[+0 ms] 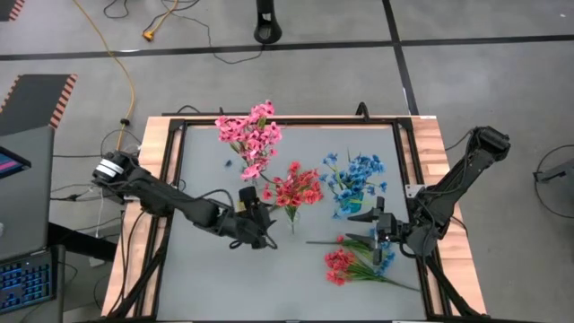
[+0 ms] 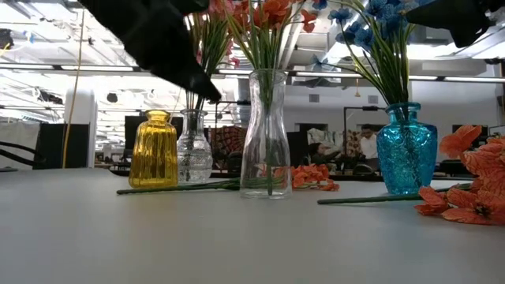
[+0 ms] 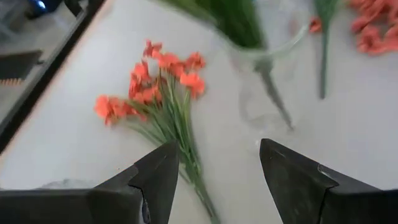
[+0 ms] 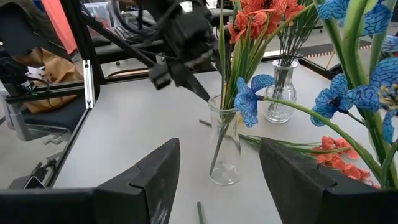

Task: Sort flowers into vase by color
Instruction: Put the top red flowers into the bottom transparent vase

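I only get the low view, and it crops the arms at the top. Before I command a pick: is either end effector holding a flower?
Observer: The left end effector is not. Its wrist view shows it open and empty, near the clear glass vase holding coral-red flowers.
Operator: And the right one?
Observer: The right end effector is open and empty too. From above, it sits by the loose coral-red flower sprays lying on the table.

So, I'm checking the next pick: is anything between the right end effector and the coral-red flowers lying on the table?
Nothing visible. The right end effector, open, hovers beside the loose coral-red flowers; the blue vase stands behind it.
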You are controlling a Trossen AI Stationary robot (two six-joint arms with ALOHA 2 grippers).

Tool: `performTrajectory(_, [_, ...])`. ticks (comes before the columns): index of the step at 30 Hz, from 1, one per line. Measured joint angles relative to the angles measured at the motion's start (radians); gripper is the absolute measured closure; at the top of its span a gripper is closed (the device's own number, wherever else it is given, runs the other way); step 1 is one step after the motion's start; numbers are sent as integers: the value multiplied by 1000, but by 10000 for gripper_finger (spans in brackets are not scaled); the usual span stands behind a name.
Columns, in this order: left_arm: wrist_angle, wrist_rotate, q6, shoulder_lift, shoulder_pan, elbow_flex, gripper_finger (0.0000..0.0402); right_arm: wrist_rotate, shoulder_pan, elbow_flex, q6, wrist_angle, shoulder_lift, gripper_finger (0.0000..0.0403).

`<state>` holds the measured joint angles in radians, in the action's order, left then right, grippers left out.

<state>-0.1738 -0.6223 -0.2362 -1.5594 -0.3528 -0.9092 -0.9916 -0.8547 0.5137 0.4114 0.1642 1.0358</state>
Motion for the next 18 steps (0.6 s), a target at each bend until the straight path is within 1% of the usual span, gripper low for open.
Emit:
performTrajectory(7, [4, 108, 48, -77, 94, 0, 188, 0, 0, 0, 0, 0, 0, 154])
performTrajectory(10, [4, 125, 72, -97, 128, 0, 188, 0, 0, 0, 0, 0, 0, 154])
performTrajectory(18, [8, 167, 159, -97, 182, 0, 188, 0, 0, 0, 0, 0, 0, 154])
